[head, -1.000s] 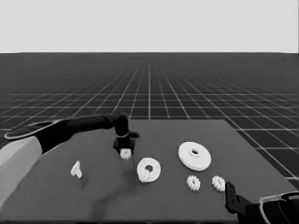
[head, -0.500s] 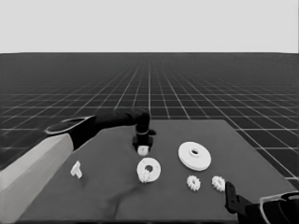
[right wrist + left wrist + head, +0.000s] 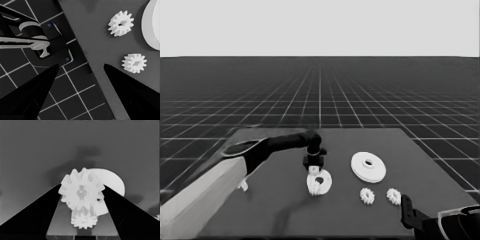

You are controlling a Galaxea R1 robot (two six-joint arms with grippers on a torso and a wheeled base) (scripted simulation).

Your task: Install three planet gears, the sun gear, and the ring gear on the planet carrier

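Head view: the left arm reaches in from the left edge across the table [image 3: 285, 210], and the left gripper [image 3: 314, 166] hangs directly over the smaller round part [image 3: 320, 183], at that part's far edge. The left wrist view shows the two black fingers [image 3: 35, 215] closed against the sides of one gear [image 3: 81, 192], which is clamped between them with its toothed face toward the camera. Below that held gear, a second gear [image 3: 83, 220] already sits on the smaller round part, whose pale rim [image 3: 113, 182] appears behind the held gear. Whether the held gear touches the seated one cannot be told.

The larger round part [image 3: 368, 166] lies flat on the table to the right of the smaller one, apart from it, with its raised hub facing up; nothing rests on it. Two further gears lie loose on the table nearer the camera than the larger part: one [image 3: 367, 196] just left of the other [image 3: 393, 195], not touching. The thin white piece [image 3: 243, 186] lies near the table's left end, partly hidden by the left arm.

The right gripper [image 3: 407, 212] is parked at the lower right corner. In the right wrist view its fingers [image 3: 130, 92] stand wide apart, holding nothing.
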